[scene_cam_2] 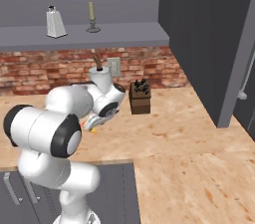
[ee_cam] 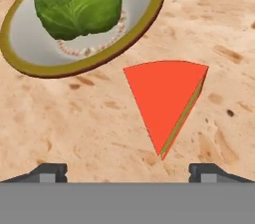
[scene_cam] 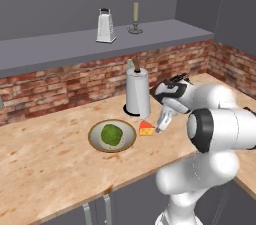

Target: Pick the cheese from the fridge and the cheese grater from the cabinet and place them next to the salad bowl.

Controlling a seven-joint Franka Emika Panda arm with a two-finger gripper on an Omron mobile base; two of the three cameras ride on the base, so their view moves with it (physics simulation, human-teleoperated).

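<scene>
In the left base view the gripper (scene_cam: 159, 129) hangs just beside the cheese (scene_cam: 146, 128), at its three o'clock; the wedge lies on the counter (scene_cam: 50, 169) at the salad bowl's (scene_cam: 112, 135) three o'clock, while the cheese grater (scene_cam: 105, 26) stands on the cabinet (scene_cam: 65, 49) shelf at twelve. The right base view shows the fingers beside the cheese. In the hand view the jaws stand wide, holding nothing, the cheese (ee_cam: 162, 96) between and beyond the fingertips (ee_cam: 49, 172), the bowl (ee_cam: 149, 14) at eleven o'clock.

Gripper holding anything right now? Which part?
Nothing. The gripper is open; the red-rinded yellow cheese wedge lies free on the wooden counter beside the olive-rimmed salad bowl.
</scene>
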